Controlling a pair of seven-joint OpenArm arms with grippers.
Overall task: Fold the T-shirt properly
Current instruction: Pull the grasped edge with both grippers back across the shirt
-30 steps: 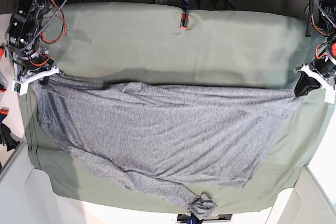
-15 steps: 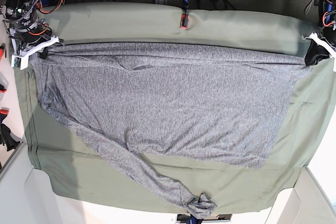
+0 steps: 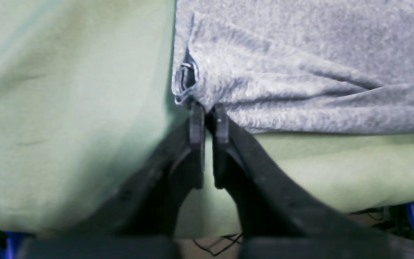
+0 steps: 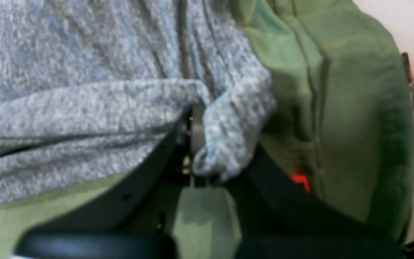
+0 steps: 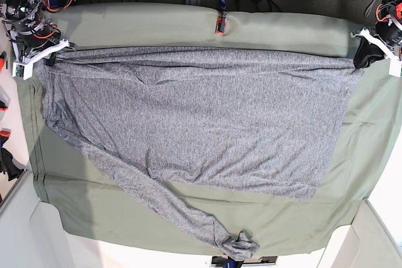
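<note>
Base view — 2 end effectors, left end effector [image 5: 366,55] and right end effector [image 5: 49,58], pinch T-shirt [image 5: 188,117] corners.

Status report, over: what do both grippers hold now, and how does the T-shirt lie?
Left gripper shut on T-shirt corner. Right gripper shut on opposite corner. Shirt stretched between them over green table cloth; one sleeve trails to near edge. Nothing in the way.

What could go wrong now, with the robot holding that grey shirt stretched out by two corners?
The left gripper pinches only a thin bit of the T-shirt at its corner, so the fabric might slip free. The right gripper has cloth bunched around it, which could snag on release. A long strip of the shirt ends in a bunched knot at the table's near edge and could drag or fall off.
</note>
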